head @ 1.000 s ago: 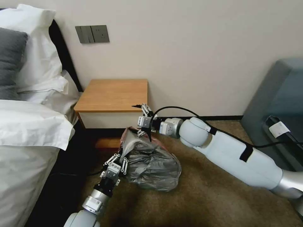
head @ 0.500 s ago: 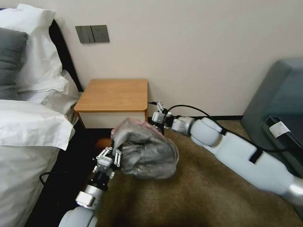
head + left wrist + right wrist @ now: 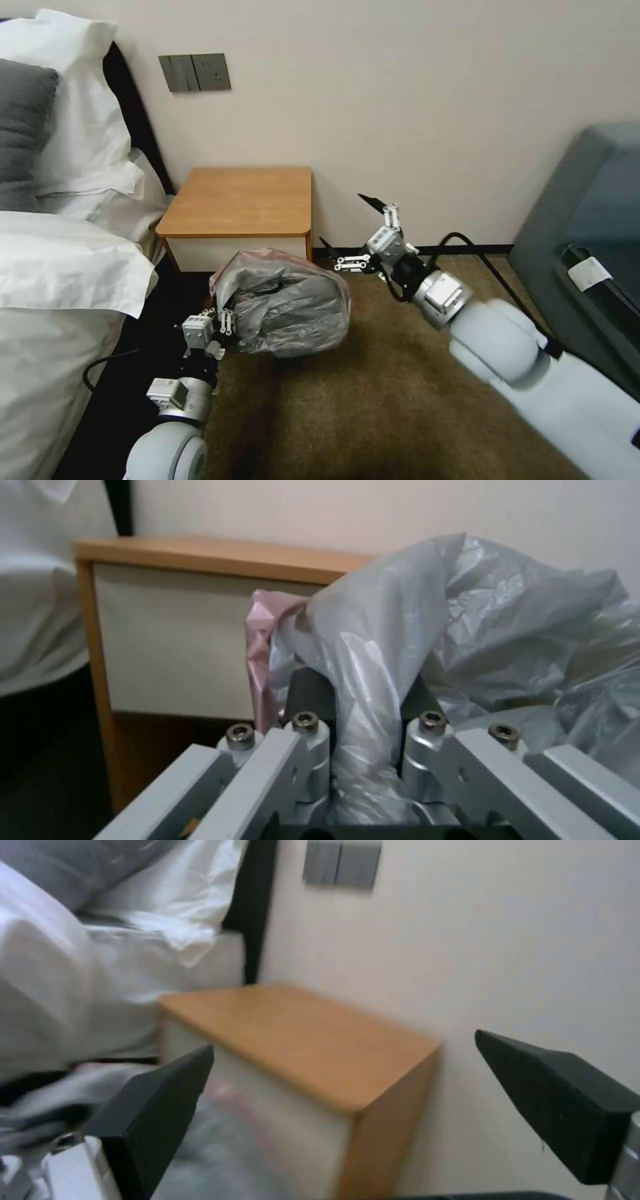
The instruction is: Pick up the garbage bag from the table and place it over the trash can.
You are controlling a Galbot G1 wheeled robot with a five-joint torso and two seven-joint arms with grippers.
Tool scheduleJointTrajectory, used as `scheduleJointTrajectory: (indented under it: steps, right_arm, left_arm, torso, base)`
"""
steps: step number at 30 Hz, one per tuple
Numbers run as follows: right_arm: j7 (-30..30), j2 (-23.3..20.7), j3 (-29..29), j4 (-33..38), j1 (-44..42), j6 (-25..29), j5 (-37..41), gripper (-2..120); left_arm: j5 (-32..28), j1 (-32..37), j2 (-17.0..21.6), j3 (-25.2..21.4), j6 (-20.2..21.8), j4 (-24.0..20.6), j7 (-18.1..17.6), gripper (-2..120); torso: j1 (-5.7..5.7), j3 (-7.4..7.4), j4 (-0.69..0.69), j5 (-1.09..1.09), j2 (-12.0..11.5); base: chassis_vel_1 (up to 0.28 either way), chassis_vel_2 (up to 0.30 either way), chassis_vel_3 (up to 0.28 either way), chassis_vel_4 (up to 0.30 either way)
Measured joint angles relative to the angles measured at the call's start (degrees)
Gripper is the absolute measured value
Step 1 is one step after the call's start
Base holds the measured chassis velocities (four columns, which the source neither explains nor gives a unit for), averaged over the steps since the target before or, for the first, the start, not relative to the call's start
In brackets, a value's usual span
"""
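The grey crinkly garbage bag [image 3: 287,307] with its pinkish rim hangs bunched from my left gripper in front of the table [image 3: 240,200], a wooden nightstand with a bare top. My left gripper [image 3: 215,325] is shut on a fold of the garbage bag [image 3: 373,645] at its left side; the left gripper [image 3: 360,695] has plastic pinched between its fingers. To the right of the bag, my right gripper [image 3: 345,221] hangs open and holds nothing. In the right wrist view the right gripper [image 3: 343,1047] faces the table [image 3: 300,1040]. The trash can is hidden.
A bed with white linen [image 3: 60,267] and a grey pillow [image 3: 23,127] stands on the left. A grey sofa [image 3: 587,220] stands on the right. Brown carpet [image 3: 373,400] lies open in front. A black cable [image 3: 107,363] runs by the bed.
My right gripper has drawn back from the bag's rim to the right and stayed wide open. My left gripper has pulled the bag left, toward the bed and nightstand.
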Motion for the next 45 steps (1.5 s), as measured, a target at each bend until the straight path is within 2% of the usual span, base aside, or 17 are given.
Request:
scheduleJointTrajectory:
  steps: [2,3,5,7,8,10,13,24,26,30,32,34,36,40,42,43,45]
  right_arm:
    - [2.71,2.05,-0.21,1.23,-2.89,-1.30,9.05,100]
    - [2.71,2.05,-0.21,1.23,-2.89,-1.30,9.05,100]
    - [6.79,5.02,0.30,1.95,-5.60,-1.63,18.10,100]
    - [8.43,6.47,0.89,2.12,-6.72,-1.63,20.38,100]
    - [10.05,8.62,2.08,2.25,-8.64,-1.59,21.70,100]
    - [11.05,12.23,4.22,2.33,-12.72,-1.16,19.03,100]
    - [9.66,14.09,5.42,2.21,-15.94,-0.32,14.66,100]
    - [5.45,14.92,4.45,-2.72,-15.55,1.40,7.62,99]
    - [5.27,15.25,4.11,-4.57,-14.63,1.85,7.06,89]
    - [4.98,15.50,3.98,-5.66,-14.27,2.41,6.43,80]
    - [4.94,15.60,3.94,-6.24,-14.28,2.69,6.02,68]
    - [4.86,15.60,3.91,-6.43,-14.31,2.83,5.80,65]
    - [4.71,15.60,3.85,-6.69,-14.31,3.04,5.40,54]
    - [4.49,15.58,3.81,-6.74,-14.19,3.15,5.22,44]
    - [4.48,15.55,3.74,-6.78,-13.96,3.19,5.20,34]
    - [4.48,15.55,3.74,-6.78,-13.96,3.19,5.20,34]
    - [4.46,15.55,3.66,-6.79,-13.93,3.20,5.17,23]
  left_arm:
    - [-3.53,0.25,-0.22,-0.17,0.84,-0.79,-0.30,10]
    - [-3.53,0.25,-0.22,-0.17,0.84,-0.79,-0.30,10]
    - [-6.31,0.26,-0.36,-0.43,1.14,-1.28,-0.31,10]
    - [-7.31,0.25,-0.41,-0.53,1.26,-1.45,-0.31,10]
    - [-8.67,0.23,-0.49,-0.66,1.51,-1.70,-0.49,10]
    - [-9.55,0.23,-0.73,-0.74,1.71,-1.82,-0.73,10]
    - [-9.71,0.33,-0.88,-0.75,1.71,-1.82,-0.80,10]
    - [-9.53,0.57,-1.11,-0.12,1.71,-2.58,-0.84,10]
    - [-9.58,0.72,-1.09,-0.14,1.71,-2.90,-0.84,10]
    - [-9.62,0.73,-1.06,-0.27,1.71,-2.92,-0.84,10]
    - [-9.62,0.72,-1.04,-0.35,1.69,-2.92,-0.84,10]
    - [-9.62,0.71,-1.04,-0.35,1.68,-2.88,-0.84,10]
    - [-9.61,0.70,-1.08,-0.27,1.67,-2.85,-0.85,10]
    - [-9.50,0.70,-1.11,0.01,1.67,-2.85,-0.85,10]
    - [-9.40,0.71,-1.13,0.14,1.67,-2.85,-0.85,10]
    - [-9.40,0.71,-1.13,0.14,1.67,-2.85,-0.85,10]
    - [-9.36,0.72,-1.15,0.17,1.67,-2.87,-0.86,10]
  torso:
    - [0.00,0.00,0.01,-0.01,0.00]
    - [0.00,0.00,0.01,-0.01,0.00]
    - [0.00,0.00,0.01,-0.02,0.00]
    - [0.00,0.00,0.01,0.00,0.00]
    - [0.00,0.00,0.01,0.00,0.00]
    - [0.00,0.00,0.01,0.00,0.00]
    - [0.00,0.00,-0.01,-0.01,0.00]
    - [0.00,0.01,0.01,-0.01,0.00]
    - [0.00,0.01,0.01,0.00,0.00]
    - [0.00,0.01,0.01,0.00,0.00]
    - [0.00,0.01,0.01,0.00,0.00]
    - [0.00,0.01,0.01,0.00,0.00]
    - [0.00,0.01,0.01,0.00,0.00]
    - [0.00,0.01,0.00,0.00,0.00]
    - [0.00,0.01,0.00,0.00,0.00]
    - [0.00,0.01,0.00,0.00,0.00]
    - [0.00,0.01,0.00,0.00,0.00]
  base:
    - [0.000,0.000,0.000,0.000]
    - [0.000,0.000,0.000,0.000]
    - [0.000,0.000,0.000,0.000]
    - [0.000,0.000,0.000,0.000]
    - [0.000,0.000,0.000,0.000]
    - [0.000,0.000,0.000,0.000]
    - [0.000,0.000,0.000,0.000]
    - [0.000,0.000,0.000,0.000]
    - [0.000,0.000,0.000,0.000]
    - [0.000,0.000,0.000,0.000]
    - [0.000,0.000,0.000,0.000]
    - [0.000,0.000,0.000,0.000]
    - [0.000,0.000,0.000,0.000]
    - [0.000,0.000,0.000,0.000]
    - [0.000,0.000,0.000,0.000]
    - [0.000,0.000,0.000,0.000]
    - [0.000,0.000,0.000,0.000]
